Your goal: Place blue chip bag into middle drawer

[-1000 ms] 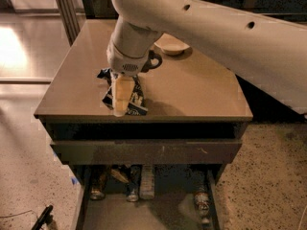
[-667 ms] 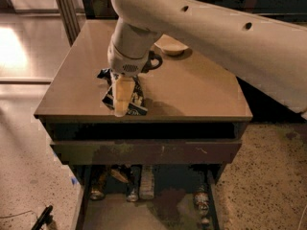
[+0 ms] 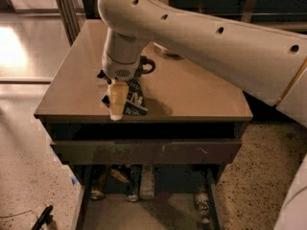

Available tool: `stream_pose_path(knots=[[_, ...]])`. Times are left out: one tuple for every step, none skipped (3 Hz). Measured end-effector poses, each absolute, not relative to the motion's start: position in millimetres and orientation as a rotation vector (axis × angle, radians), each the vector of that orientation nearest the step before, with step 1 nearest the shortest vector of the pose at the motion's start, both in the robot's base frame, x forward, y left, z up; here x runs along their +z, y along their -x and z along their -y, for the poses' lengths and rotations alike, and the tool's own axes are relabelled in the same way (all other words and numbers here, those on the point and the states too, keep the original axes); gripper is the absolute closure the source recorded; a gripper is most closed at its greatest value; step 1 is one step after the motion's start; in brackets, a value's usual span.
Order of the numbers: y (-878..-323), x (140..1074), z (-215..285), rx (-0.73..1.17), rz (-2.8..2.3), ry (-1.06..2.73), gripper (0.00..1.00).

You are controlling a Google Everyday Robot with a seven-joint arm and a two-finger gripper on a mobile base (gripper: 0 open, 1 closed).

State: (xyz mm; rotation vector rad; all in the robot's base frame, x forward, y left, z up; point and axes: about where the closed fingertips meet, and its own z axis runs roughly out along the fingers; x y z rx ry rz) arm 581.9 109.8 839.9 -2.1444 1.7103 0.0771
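Where the cabinet's surface (image 3: 201,95) meets its front edge, you find the blue chip bag (image 3: 135,104), crumpled, left of centre. The gripper (image 3: 116,113) points down right at it, cream tip covering the bag's left part. You can tell it has no hold yet. Below, the middle drawer (image 3: 144,217) stands pulled out, with cans and bottles (image 3: 141,182) along its back.
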Motion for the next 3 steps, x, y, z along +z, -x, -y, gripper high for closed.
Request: stream_pose_path(knots=[[-581.9, 839.9, -109.8, 0.077, -1.71, 2.144, 0.18], [-581.8, 839.9, -109.8, 0.077, -1.71, 2.144, 0.42], [-581.8, 839.9, -109.8, 0.077, -1.71, 2.144, 0.64]])
